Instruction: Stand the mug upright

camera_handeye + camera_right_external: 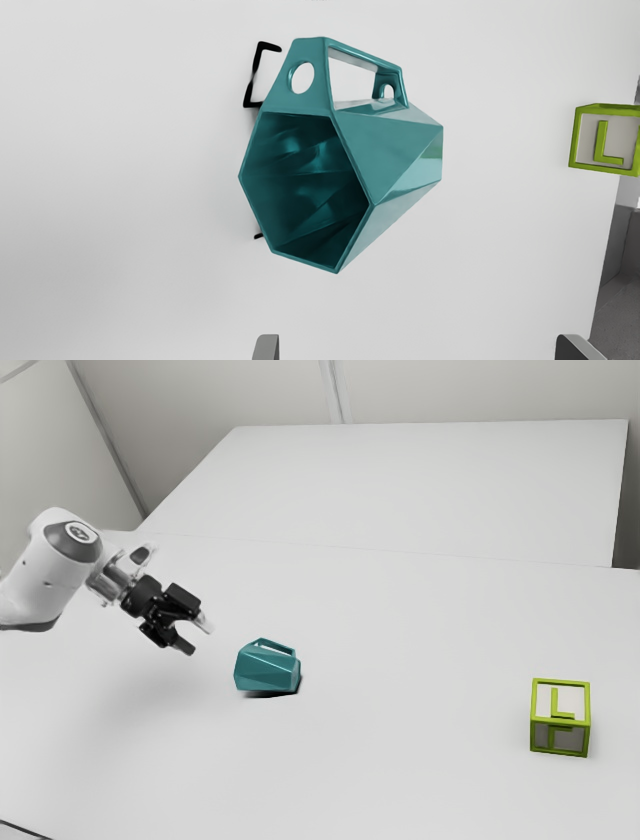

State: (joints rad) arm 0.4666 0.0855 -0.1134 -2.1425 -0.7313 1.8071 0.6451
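Teal faceted mug (266, 670) on its side, near exterior view's centre; my pincer (199, 639) left, fingers apart. Green letter block (563, 716) lower right.

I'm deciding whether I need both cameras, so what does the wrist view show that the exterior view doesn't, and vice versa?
Wrist view: the dark inside of the mug, seen through its mouth, and a round hole in its handle.
Exterior view: the white arm reaching in, and the whole lime-framed block.
Both: the mug lying on the white table, the block's letter L, and the gripper's parted fingers.
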